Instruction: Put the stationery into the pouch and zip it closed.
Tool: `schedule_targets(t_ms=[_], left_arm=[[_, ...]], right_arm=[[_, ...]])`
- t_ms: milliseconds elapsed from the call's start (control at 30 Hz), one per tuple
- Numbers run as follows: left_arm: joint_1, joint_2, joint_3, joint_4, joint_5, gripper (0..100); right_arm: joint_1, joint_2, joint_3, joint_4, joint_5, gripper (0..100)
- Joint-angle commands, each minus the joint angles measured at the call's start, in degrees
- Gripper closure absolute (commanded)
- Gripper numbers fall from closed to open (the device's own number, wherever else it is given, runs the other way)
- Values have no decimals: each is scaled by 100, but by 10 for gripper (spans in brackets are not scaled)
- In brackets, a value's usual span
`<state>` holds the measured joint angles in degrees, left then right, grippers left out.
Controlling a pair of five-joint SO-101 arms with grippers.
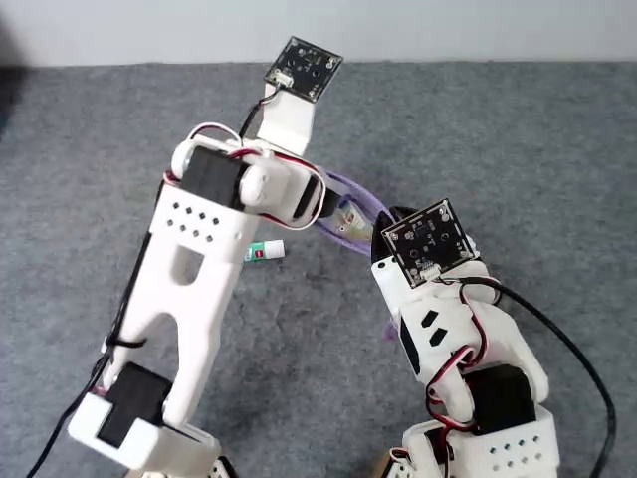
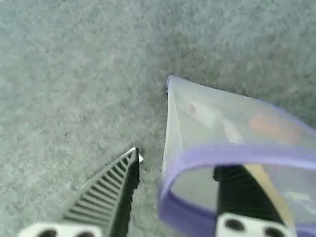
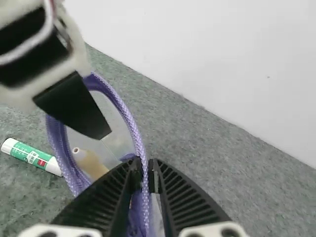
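The right claw (image 3: 143,170) pinches the rim of the clear purple-edged pouch (image 2: 222,116), the wide-spread left claw (image 2: 181,163) straddling it, so its mouth gapes.

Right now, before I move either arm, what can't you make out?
- High view: pouch mostly under left arm and right arm; glue stick partly under left arm.
- Left wrist view: items inside pouch blurred behind its clear wall.
- Right wrist view: right gripper covers the rim it pinches; zip state unclear.
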<state>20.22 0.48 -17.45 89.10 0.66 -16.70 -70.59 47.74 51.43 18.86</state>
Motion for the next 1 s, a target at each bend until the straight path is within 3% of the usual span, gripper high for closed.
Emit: schedule_targets(t_ms=[0,100,433,633,967], left_arm=[[35,-18,-66,-255,-79,871],[18,-97,-251,-325,-79,988],[-9,-721,-1393,941,-62,988],[-53,-1336,-1736,1134,-35,989],[-1521,-2752,-558,1152,-35,989]], right_arm=[[-4,-145,-44,-101,62,991],[4,-136,-44,-426,70,991],[4,-92,290,-1912,70,991],[-40,-84,431,-2633,70,991],[-488,-145,387,-2756,193,991]])
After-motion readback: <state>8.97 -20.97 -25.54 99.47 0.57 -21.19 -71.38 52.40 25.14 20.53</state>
